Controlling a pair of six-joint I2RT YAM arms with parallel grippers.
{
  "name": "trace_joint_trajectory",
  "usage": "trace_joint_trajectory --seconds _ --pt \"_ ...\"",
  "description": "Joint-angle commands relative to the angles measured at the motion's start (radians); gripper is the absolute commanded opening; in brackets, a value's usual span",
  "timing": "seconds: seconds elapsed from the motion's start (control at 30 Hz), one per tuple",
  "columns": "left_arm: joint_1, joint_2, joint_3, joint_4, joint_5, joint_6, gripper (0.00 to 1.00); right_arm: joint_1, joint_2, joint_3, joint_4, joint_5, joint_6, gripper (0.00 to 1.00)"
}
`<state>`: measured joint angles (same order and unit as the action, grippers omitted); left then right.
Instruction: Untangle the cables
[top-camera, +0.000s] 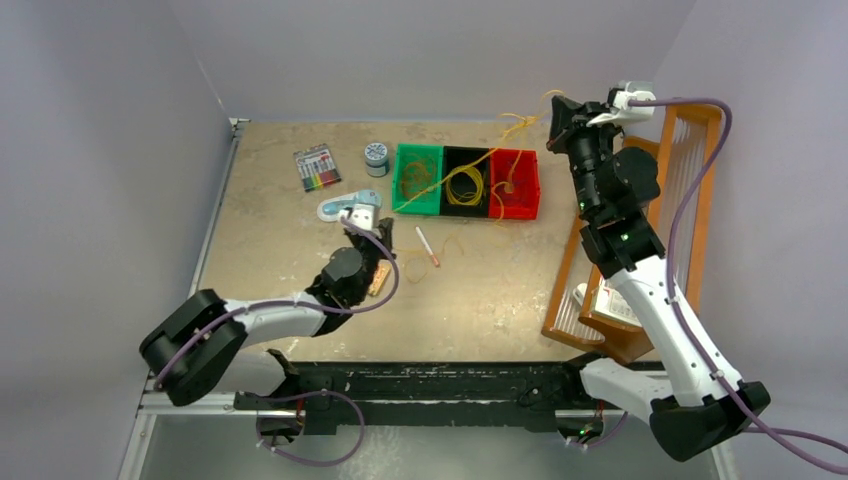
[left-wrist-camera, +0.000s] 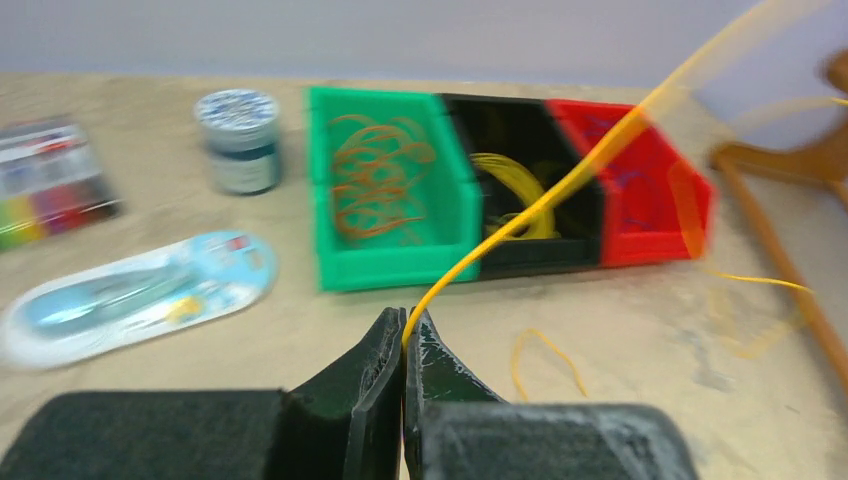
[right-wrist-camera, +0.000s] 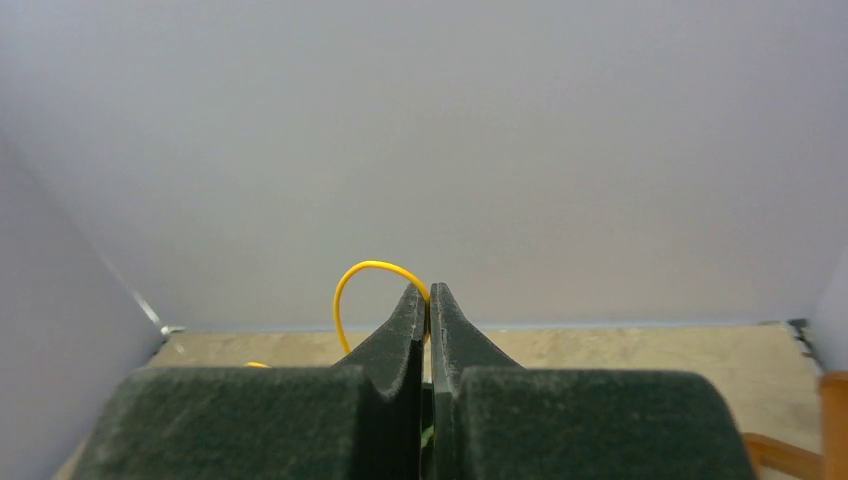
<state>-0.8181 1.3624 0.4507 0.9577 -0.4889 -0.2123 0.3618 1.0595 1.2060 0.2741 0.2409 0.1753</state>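
While one yellow cable (left-wrist-camera: 560, 186) is clenched in both the left jaws and the right jaws, strung over the far bins (left-wrist-camera: 395, 265) holding the other cables (left-wrist-camera: 375, 185), it should be drawn apart slowly; it is possibly snagged in the black bin (left-wrist-camera: 550, 258), though blur hides this.

One yellow cable (top-camera: 480, 160) runs taut and slanting, pinched at one end in the left claw (left-wrist-camera: 405, 335) and at the other in the right claw (right-wrist-camera: 428, 305), where it arches in a small loop. It passes above the black bin (top-camera: 466, 151).

- Orange-red coils (top-camera: 415, 178) lie in the green bin (top-camera: 418, 148).
- Yellow coils (top-camera: 466, 190) lie in the black bin.
- Faint purple-blue strands (left-wrist-camera: 610, 130) lie in the red bin (top-camera: 515, 153).
- A loose orange strand (top-camera: 455, 245) lies on the bench (top-camera: 480, 300).
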Motion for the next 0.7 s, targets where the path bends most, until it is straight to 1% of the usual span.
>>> trace_joint_trajectory --seconds 0.0,0.13,0.27,0.33,0.53,0.67 --pt "0.091 -0.122 -0.074 -0.128 -0.210 -0.141 0.00 0.000 -0.039 0.056 0.065 0.155 -0.116 0.00" --pt "0.169 -0.218 -0.106 -0.254 -0.313 -0.203 0.00 0.000 -0.061 0.055 0.069 0.205 -0.149 0.00" --pt "0.248 -0.257 -0.103 -0.377 -0.400 -0.296 0.00 0.000 -0.074 0.055 0.066 0.239 -0.168 0.00" --pt "0.291 -0.264 -0.100 -0.429 -0.414 -0.353 0.00 0.000 -0.077 0.060 0.060 0.256 -0.174 0.00" --pt "0.367 -0.258 -0.093 -0.543 -0.463 -0.477 0.00 0.000 -0.092 0.081 0.056 0.334 -0.228 0.00" --pt "0.402 -0.247 -0.094 -0.564 -0.482 -0.507 0.00 0.000 -0.105 0.102 0.048 0.372 -0.272 0.00"
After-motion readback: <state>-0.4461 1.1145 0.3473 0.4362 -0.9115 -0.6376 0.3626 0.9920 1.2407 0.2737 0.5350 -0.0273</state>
